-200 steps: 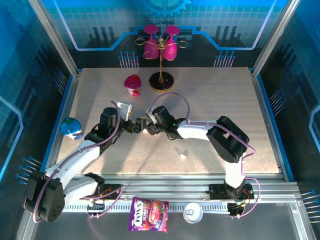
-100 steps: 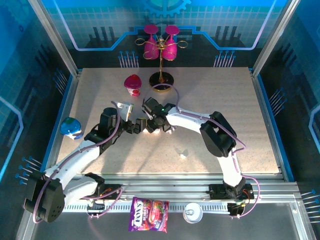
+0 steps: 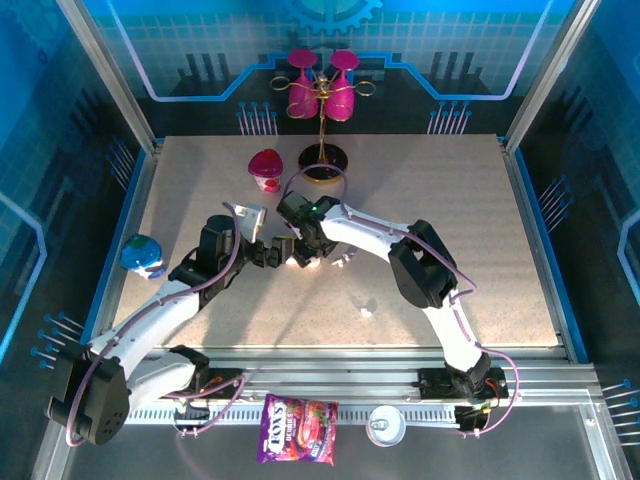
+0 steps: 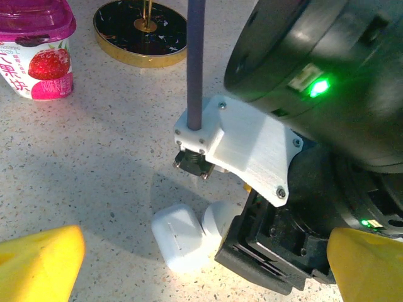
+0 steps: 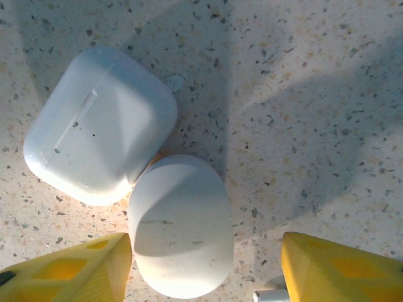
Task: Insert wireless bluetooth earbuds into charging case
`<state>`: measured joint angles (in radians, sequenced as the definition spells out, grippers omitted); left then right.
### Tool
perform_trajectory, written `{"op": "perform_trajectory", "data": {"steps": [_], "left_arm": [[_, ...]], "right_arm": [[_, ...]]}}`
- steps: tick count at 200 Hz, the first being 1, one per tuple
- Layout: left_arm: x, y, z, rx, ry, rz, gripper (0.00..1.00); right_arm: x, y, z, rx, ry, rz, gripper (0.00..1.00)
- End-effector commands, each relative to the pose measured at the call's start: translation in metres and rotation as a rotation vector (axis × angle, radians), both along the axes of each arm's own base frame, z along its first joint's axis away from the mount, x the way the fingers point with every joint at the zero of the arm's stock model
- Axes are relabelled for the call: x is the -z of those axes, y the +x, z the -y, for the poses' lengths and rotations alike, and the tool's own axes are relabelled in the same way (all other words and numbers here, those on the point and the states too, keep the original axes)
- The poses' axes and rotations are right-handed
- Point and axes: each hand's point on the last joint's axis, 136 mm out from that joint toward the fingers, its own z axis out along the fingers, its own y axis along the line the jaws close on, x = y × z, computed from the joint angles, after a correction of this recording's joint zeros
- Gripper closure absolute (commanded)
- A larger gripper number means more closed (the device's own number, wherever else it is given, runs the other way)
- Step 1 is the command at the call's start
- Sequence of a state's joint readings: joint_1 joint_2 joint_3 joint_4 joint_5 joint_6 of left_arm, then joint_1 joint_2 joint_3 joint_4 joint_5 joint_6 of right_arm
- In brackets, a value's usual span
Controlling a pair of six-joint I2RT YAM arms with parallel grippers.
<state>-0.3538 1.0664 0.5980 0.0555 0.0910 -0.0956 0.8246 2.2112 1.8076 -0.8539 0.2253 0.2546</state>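
My right wrist (image 4: 302, 75) hides half the oval case (image 4: 220, 219). One earbud (image 3: 366, 312), a tiny white speck with its shape unclear, lies on the bench (image 3: 480, 200), well apart. Right jaws released, astride that case; left jaws released.

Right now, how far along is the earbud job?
Nothing visibly seated: the squarish case and the oval case lie shut and touching. In hand: right gripper open, straddling the oval case; left gripper open, empty. Left: open a case, fetch the small white piece, probably an earbud, seat it.
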Motion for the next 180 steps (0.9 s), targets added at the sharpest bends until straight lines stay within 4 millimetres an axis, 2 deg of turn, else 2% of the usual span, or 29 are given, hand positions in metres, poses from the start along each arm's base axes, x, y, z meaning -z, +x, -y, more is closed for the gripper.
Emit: {"op": "perform_trajectory", "data": {"steps": [1,82,110,149,180], "left_arm": [[-0.007,-0.001,0.001,0.012,0.016,0.016,0.01],[-0.007,-0.001,0.000,0.013,0.023,0.019,0.01],[-0.007,-0.001,-0.001,0.009,0.031,0.018,0.01],[-0.010,-0.002,-0.003,0.005,0.030,0.037,0.01],[-0.016,-0.002,0.003,0.016,0.008,0.089,0.01]], "right_arm": [[0.003,-0.006,-0.005,-0.014,-0.003,-0.043,0.36],[0.016,0.000,-0.018,-0.023,0.002,-0.063,0.44],[0.011,0.004,-0.020,-0.022,0.012,-0.051,0.51],[0.015,0.006,-0.016,-0.008,0.007,-0.047,0.59],[0.000,0.013,-0.008,0.040,0.072,-0.019,0.60]]}}
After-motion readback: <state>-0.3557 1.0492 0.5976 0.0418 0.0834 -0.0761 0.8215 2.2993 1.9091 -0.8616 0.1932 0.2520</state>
